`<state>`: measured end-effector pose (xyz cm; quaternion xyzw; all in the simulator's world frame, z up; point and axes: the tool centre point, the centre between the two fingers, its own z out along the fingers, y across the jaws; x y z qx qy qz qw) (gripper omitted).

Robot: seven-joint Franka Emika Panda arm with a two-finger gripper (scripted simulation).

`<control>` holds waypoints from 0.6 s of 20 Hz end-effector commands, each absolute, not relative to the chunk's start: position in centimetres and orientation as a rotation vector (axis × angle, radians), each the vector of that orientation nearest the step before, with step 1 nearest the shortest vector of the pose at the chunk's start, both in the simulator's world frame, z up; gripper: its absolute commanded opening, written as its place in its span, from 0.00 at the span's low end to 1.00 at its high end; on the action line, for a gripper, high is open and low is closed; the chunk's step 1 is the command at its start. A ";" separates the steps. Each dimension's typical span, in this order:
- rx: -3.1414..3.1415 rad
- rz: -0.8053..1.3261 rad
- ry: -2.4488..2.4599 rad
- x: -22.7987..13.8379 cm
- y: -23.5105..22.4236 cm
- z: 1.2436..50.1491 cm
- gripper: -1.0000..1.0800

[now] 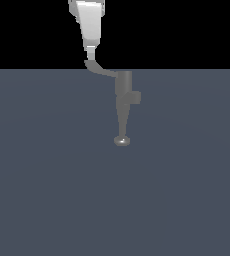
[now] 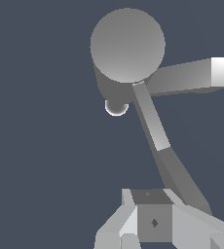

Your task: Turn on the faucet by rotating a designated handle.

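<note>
1. White and glossy, one tool (image 1: 90, 51) is seen at the top of the exterior view, tapering downward to a narrow tip; only one tool is counted.
2. Whether the tool is spread or pressed together cannot be told: in the exterior view its tip is seen as a single block, and in the wrist view only blocky pale-grey parts of it (image 2: 153, 221) are shown at the picture's edge.
3. The tool's tip is set at the flattened end of the one handle (image 1: 101, 69), and contact appears to be made there.
4. The handle is rendered as a thin, bent, matte grey lever; in the wrist view its (image 2: 155, 129) straight run from the body toward the tool is shown, paler near the body and darker at the paddle end.
5. One faucet (image 1: 123, 87) is counted, matte grey, standing on the dull slate-blue worktop (image 1: 47, 190) near the far edge, above the middle of the exterior view.
6. Its cylindrical body is seen as a round cap in the wrist view (image 2: 127, 44).
7. One small boxy block (image 1: 135, 97) is attached on the exterior view's right of the body.
8. One long tapering spout (image 1: 122, 120) is ended by a shiny rounded tip (image 1: 122, 141).
</note>
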<state>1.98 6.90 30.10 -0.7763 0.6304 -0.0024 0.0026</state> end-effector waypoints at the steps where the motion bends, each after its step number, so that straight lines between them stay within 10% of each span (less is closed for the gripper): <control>1: -2.439 0.000 1.980 1.0 6.8 29.9 0.00; 12: -2.437 -0.007 1.974 -1.0 6.4 30.2 0.00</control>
